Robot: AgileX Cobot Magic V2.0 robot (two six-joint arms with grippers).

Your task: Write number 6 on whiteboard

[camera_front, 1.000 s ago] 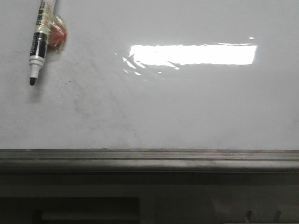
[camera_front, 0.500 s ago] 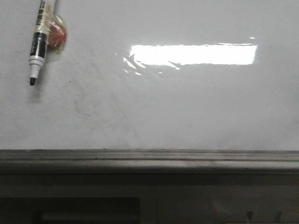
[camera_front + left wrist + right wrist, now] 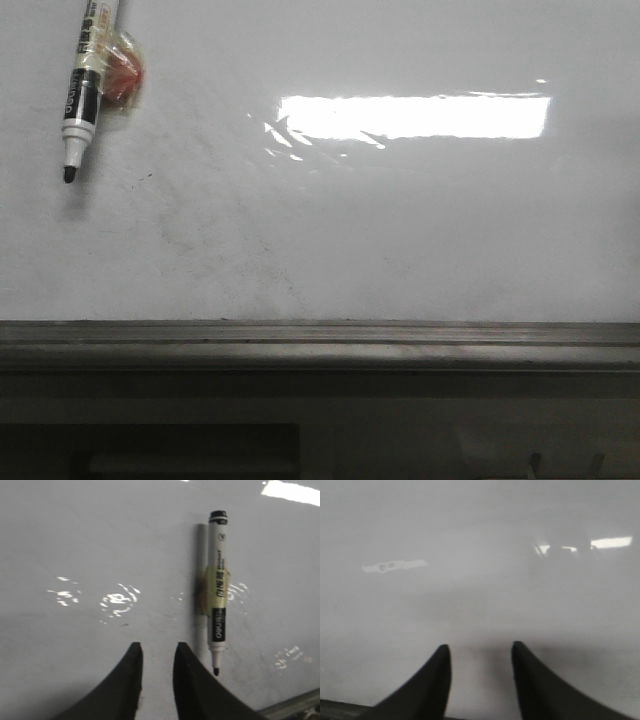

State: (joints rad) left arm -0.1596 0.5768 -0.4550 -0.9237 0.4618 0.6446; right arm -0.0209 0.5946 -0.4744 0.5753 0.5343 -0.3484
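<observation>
So far no stroke of the number 6 is on the whiteboard [image 3: 400, 230]; I see only faint grey smudges and the long light glare [image 3: 415, 116], so I judge the task is at its first step, fetching the marker [image 3: 84, 85].

Landmark for all places: the marker. In the front view it lies flat on the board, uncapped, tip down, well above the grey ledge [image 3: 320, 340]. A band of clear tape wraps its barrel, and a red blob [image 3: 122, 78] sits under that tape, touching the barrel on the side toward the glare (a magnet or holder, I cannot tell which).

Left gripper [image 3: 156, 652]: fingers apart by a narrow gap, holding nothing, just beside the marker's tip end and not around it. In the left wrist view the barrel [image 3: 217, 580] stands off to one side of the fingers.

Right gripper [image 3: 480, 652]: fingers apart, empty, facing bare board; the marker is not in its view.

Next move, as I judge it: shift the left gripper sideways until the barrel lies between the fingers, then close on it above the tape band. Risk: the tape may resist the lift.
</observation>
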